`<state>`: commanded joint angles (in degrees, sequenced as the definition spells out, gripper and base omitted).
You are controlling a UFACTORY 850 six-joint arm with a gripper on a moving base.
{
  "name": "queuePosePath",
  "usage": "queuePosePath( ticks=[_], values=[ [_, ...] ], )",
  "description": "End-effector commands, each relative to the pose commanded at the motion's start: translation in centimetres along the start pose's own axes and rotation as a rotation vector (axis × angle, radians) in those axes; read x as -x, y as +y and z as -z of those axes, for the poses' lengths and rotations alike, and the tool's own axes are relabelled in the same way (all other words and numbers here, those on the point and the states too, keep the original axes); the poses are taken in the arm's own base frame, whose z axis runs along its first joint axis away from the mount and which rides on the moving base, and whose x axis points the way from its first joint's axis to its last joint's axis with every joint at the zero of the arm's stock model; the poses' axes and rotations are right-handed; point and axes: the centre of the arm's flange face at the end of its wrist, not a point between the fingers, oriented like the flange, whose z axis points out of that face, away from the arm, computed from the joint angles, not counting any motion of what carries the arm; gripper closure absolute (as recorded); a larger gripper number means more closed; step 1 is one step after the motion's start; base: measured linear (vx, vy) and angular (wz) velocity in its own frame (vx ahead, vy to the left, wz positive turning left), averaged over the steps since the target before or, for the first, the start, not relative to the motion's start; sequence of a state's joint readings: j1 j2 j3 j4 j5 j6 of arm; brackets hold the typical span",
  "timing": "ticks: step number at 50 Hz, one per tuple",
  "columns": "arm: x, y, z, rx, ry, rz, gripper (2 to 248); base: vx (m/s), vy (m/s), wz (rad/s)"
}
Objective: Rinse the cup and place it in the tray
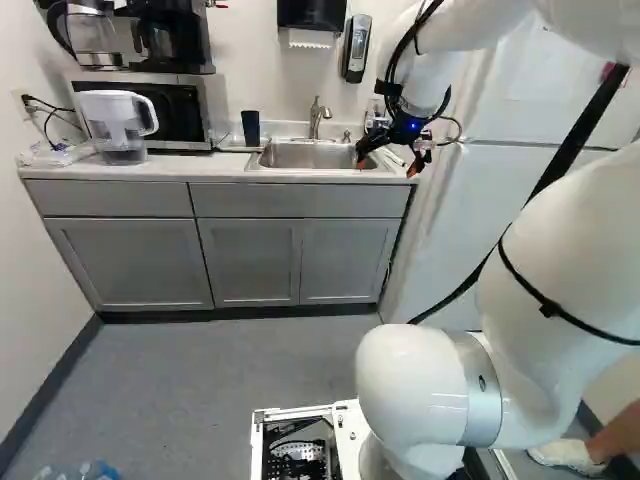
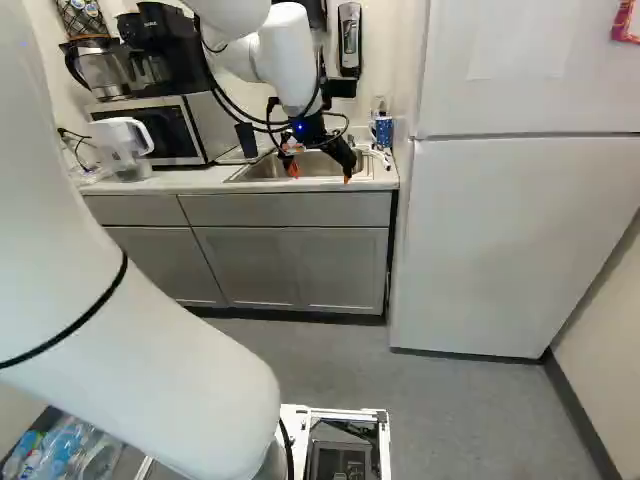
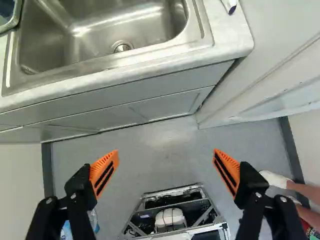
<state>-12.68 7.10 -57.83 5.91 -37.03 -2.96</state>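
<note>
At the left base view's upper middle, the cup [image 1: 250,128] is seen beside the sink [image 1: 310,156]. The gripper [image 3: 166,152] is spread wide, unloaded. Probably light, slippery once wet, the cup should be grasped gently by its sides.

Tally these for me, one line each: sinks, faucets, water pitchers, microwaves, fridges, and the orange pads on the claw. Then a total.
Sink: 1
Faucet: 1
Water pitcher: 1
Microwave: 1
Fridge: 1
Orange pads on the claw: 2
Total: 7
</note>
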Motion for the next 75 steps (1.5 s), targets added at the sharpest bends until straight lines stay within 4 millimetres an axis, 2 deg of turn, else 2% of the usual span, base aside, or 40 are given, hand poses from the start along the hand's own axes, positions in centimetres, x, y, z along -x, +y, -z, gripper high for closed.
queuePosePath(
  ticks=[44,75],
  values=[
    [0.1,0.0,-0.1,0.0,0.004,0.001,3,0.0,0.0,0.0],
    [1.3,-0.4,-1.8,0.003,0.049,0.012,3,0.0,0.0,0.0]
  ],
)
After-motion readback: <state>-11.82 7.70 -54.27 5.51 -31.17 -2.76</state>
